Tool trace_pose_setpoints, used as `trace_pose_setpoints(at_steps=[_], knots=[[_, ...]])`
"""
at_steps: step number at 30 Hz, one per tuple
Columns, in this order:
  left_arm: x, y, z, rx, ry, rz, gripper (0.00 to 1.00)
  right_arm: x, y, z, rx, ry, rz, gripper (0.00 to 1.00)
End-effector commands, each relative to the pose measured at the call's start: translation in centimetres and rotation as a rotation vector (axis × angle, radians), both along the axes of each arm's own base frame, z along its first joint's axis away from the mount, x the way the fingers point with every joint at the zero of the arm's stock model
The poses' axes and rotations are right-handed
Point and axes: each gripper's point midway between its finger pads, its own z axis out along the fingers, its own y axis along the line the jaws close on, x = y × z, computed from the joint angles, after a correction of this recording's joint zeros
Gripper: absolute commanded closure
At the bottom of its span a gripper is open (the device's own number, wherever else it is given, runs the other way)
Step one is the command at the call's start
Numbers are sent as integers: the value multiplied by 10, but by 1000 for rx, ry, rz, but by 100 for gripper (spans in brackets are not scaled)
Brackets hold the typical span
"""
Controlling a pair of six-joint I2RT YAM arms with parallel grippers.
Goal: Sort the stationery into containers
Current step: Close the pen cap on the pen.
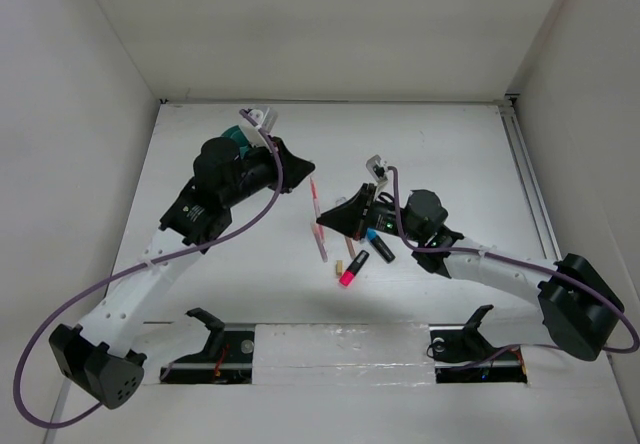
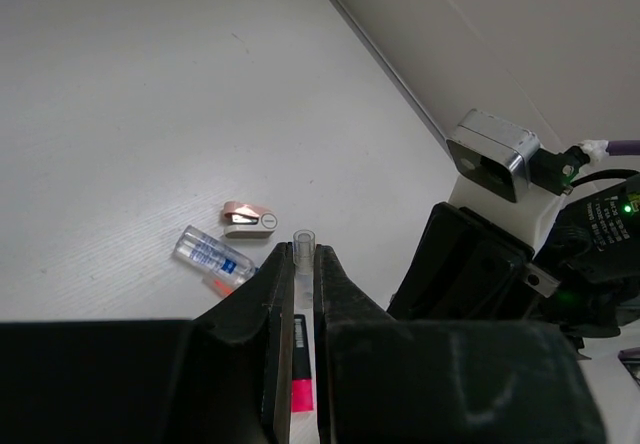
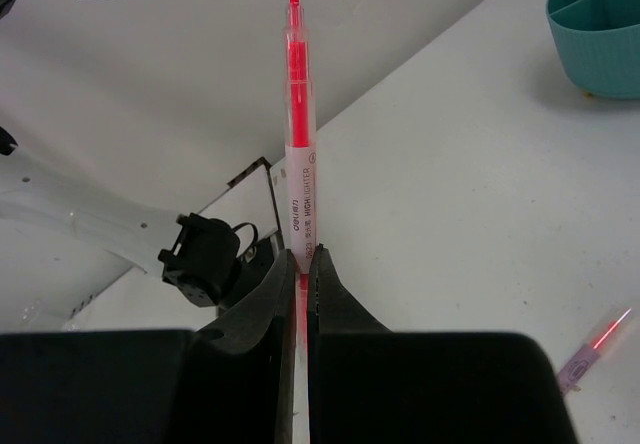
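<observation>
My right gripper (image 3: 302, 254) is shut on a thin pink pen (image 3: 298, 114) and holds it above the table with its bare tip toward the left gripper. In the top view this pen (image 1: 314, 194) runs between my right gripper (image 1: 322, 224) and my left gripper (image 1: 303, 167). My left gripper (image 2: 303, 249) is shut on a small clear cap (image 2: 303, 242). The teal tub (image 1: 237, 140) stands behind the left arm and shows again as a teal tub (image 3: 600, 34). On the table lie a pink highlighter (image 1: 352, 270), a blue-black marker (image 1: 381, 247), an eraser (image 2: 248, 220) and a clear-blue tube (image 2: 212, 254).
Another thin pink pen (image 3: 600, 339) lies flat on the table. The right arm's wrist camera (image 2: 490, 154) is close to the left gripper. A metal rail (image 1: 525, 184) runs along the table's right edge. White walls enclose the table on three sides.
</observation>
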Motion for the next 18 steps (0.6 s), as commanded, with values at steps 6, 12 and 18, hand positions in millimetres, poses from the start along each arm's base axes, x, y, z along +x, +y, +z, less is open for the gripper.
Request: trace_pose_setpoints(at_steps=[6,12,18], knots=[[-5,0,20,-38,-83,-20,100,1,1,31,66,-86,-16,100],[-5,0,20,-38,-83,-20,100,3,2,22,52,-74,-16,100],[-5,2,23,-42,-91,-10,100,1,5,16,44,-58,5,100]])
